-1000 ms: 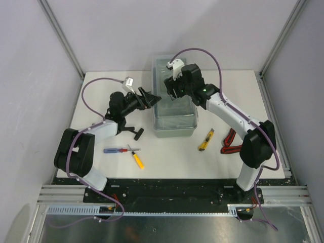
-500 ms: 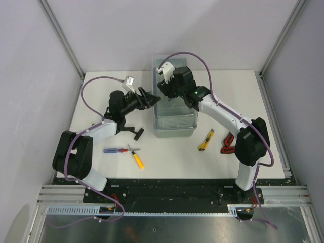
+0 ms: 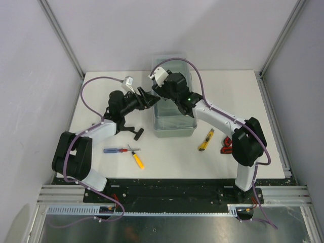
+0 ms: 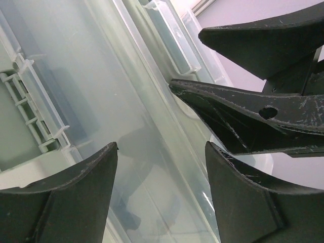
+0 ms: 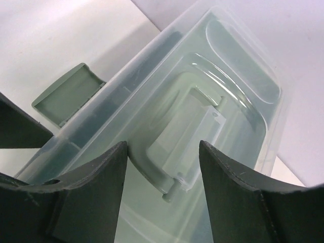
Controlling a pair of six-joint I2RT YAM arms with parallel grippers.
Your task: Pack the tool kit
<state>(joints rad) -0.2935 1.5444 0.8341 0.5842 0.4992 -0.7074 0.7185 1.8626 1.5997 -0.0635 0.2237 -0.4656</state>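
The sage-green tool kit box (image 3: 174,121) sits at the middle of the table's (image 3: 243,86) far edge. The left gripper (image 4: 162,145) and right gripper (image 5: 163,143) meet over the middle of the box's left edge, each with its jaws spread apart and nothing visibly pinched, the translucent lid (image 5: 223,101) showing between them. The black hammer (image 3: 135,132), blue-handled screwdriver (image 3: 115,150) and yellow screwdriver (image 3: 137,161) lie on the table toward its near left corner, and the yellow knife (image 3: 205,140) and red pliers (image 3: 229,145) toward its right edge.
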